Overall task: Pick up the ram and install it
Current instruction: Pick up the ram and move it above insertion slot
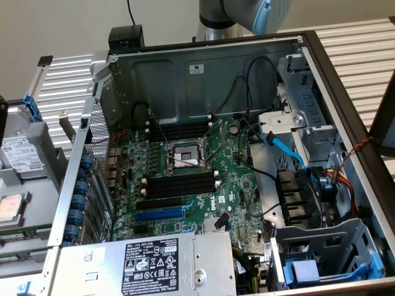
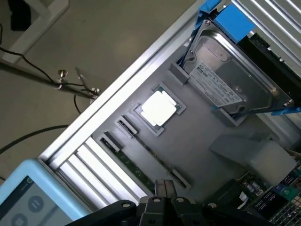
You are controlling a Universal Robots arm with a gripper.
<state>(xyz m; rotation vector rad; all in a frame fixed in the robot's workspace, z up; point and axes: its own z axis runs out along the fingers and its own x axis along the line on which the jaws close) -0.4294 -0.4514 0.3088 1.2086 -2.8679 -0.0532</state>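
In the wrist view the ram (image 2: 133, 167) is a thin dark-green stick standing on edge in a grey tray (image 2: 197, 141), held between small black holders. My gripper (image 2: 163, 186) hangs above the tray close to one end of the ram, its fingers pressed together with nothing between them. In the exterior view the open computer case shows the motherboard (image 1: 231, 191) with long black empty memory slots (image 1: 179, 186) beside the CPU socket (image 1: 184, 155).
The tray also carries a loose CPU (image 2: 160, 109) and a hard drive (image 2: 235, 82) with blue clips. A blue expansion slot (image 1: 157, 214), the power supply (image 1: 154, 265), drive cages (image 1: 321, 246) and loose cables (image 1: 287, 151) crowd the case. The arm's joint (image 1: 244, 15) rises behind it.
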